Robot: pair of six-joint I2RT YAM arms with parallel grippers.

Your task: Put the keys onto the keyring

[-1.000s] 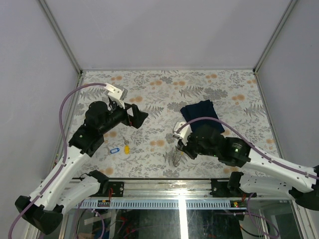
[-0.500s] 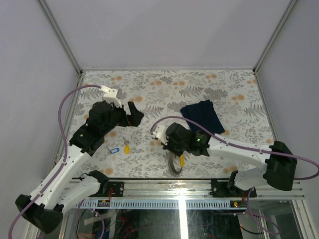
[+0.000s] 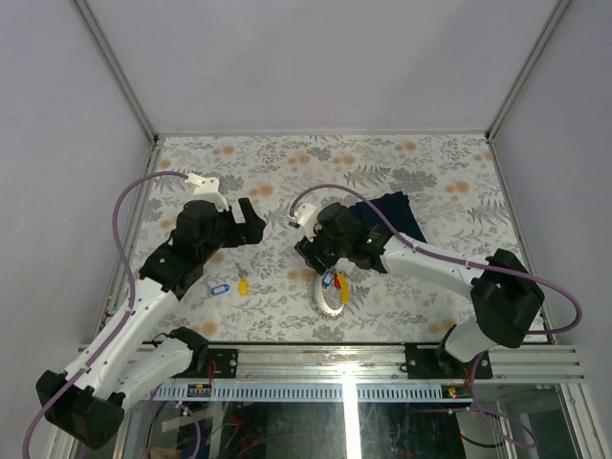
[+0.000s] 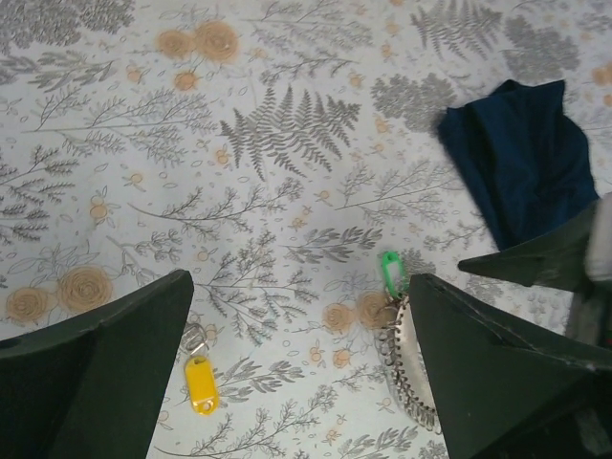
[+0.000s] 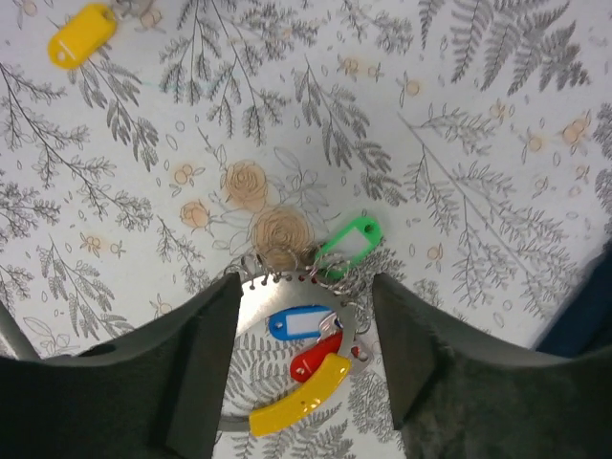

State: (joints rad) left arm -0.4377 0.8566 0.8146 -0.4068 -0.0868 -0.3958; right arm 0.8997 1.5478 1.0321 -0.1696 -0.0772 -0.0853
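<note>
The keyring (image 5: 251, 316), a silvery toothed ring carrying blue, red and yellow tags, lies flat on the floral table. My right gripper (image 5: 306, 285) hovers open over it, a finger on each side, holding nothing. A green-tagged key (image 5: 346, 244) lies against the ring's far rim; whether it is linked on, I cannot tell. A yellow-tagged key (image 4: 200, 382) and a blue-tagged key (image 3: 219, 287) lie loose to the left of the keyring (image 3: 332, 298). My left gripper (image 4: 301, 287) hangs wide open above the table beyond the yellow key.
A folded navy cloth (image 3: 397, 215) lies behind the right gripper (image 3: 318, 260). The table's metal rail (image 3: 344, 356) runs along the near edge, close to the keyring. White walls enclose the other sides.
My right gripper has opened and let go of the keyring, which stood on edge and now lies flat. The right arm swung left and away from the near edge. The left arm shifted slightly.
</note>
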